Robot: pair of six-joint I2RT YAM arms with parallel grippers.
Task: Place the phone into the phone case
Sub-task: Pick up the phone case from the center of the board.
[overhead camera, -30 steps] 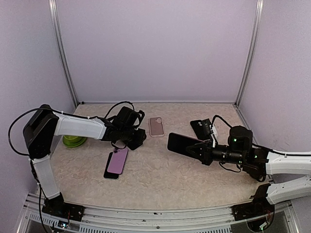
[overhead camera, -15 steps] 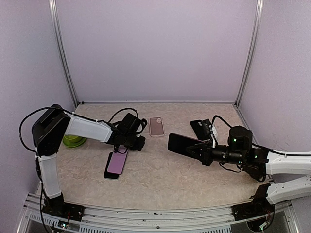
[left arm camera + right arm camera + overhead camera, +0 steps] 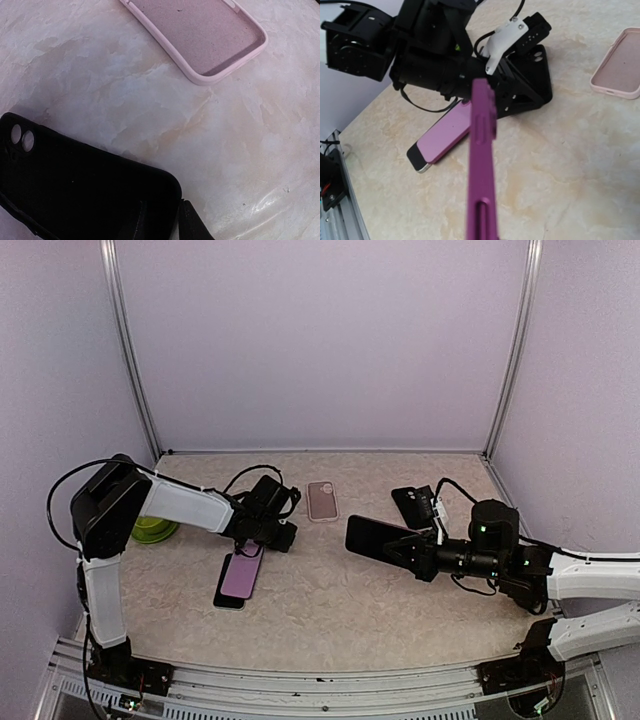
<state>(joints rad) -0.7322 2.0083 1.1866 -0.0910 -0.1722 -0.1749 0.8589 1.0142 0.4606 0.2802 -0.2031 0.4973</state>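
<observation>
My right gripper (image 3: pixel 408 551) is shut on a purple phone (image 3: pixel 374 534), held off the table at centre right; the right wrist view shows that phone (image 3: pixel 482 165) edge-on. My left gripper (image 3: pixel 274 533) is low over the table, left of centre, with its jaws closing around one end of a black phone case (image 3: pixel 75 190); one finger (image 3: pixel 192 226) touches the case's rim. From the right wrist the same black case (image 3: pixel 534 75) sits under the left gripper. A pink phone case (image 3: pixel 322 500) lies open side up just beyond it, also visible as the pink case (image 3: pixel 200 35).
A second purple phone (image 3: pixel 241 572) lies flat atop a dark device, near the left gripper. Another black case (image 3: pixel 413 503) lies beside the right arm. A green object (image 3: pixel 150 531) sits at the far left. Walls enclose the table.
The left gripper has come down and slightly forward onto the black case, and its jaws have narrowed on it. The right arm and its phone have stayed still.
</observation>
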